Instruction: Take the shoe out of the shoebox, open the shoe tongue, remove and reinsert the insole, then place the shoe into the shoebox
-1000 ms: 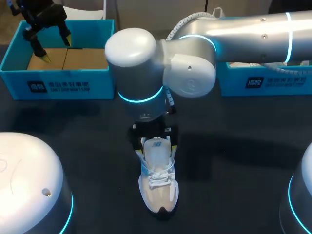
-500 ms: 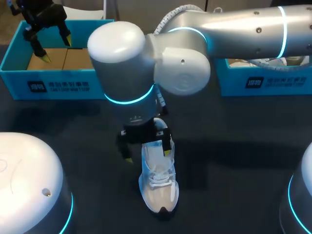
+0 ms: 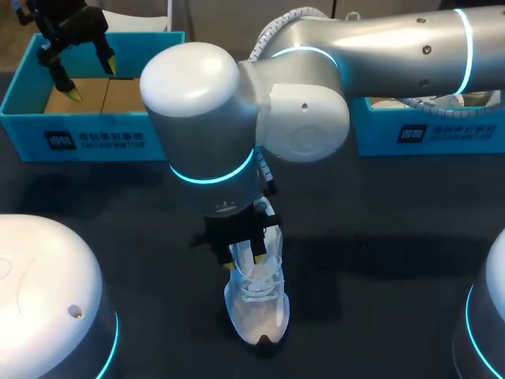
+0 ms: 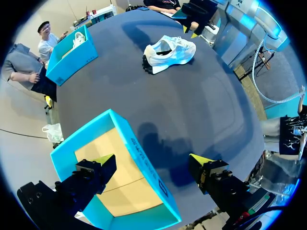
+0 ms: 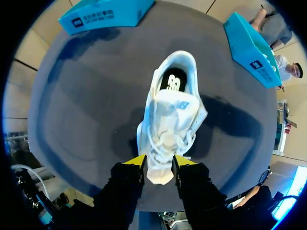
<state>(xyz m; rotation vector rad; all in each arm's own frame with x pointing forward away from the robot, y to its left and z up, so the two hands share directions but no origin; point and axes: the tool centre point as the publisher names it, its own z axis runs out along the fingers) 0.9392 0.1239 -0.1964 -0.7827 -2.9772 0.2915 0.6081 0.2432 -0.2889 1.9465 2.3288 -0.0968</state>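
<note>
A white sneaker (image 3: 257, 309) stands on the dark table, its toe towards the front edge. In the right wrist view the sneaker (image 5: 169, 125) shows its dark insole (image 5: 173, 80) and its tongue (image 5: 176, 102) in place behind the laces. My right gripper (image 3: 241, 260) hangs over the laces. Its fingers stand a narrow gap apart (image 5: 158, 162), with the toe seen between them and nothing gripped. My left gripper (image 3: 91, 80) stays wide open (image 4: 152, 160) over the empty blue shoebox (image 3: 95, 142) at the back left.
A second blue box (image 3: 426, 134) with white contents stands at the back right, under my right arm. The two white arm bases (image 3: 39, 292) (image 3: 489, 316) fill the front corners. Bare tabletop lies around the sneaker.
My right gripper came from astride the sneaker at its tongue, swung left, and now sits over the laces with its fingers drawn much closer together. The sneaker and my left arm have not moved.
</note>
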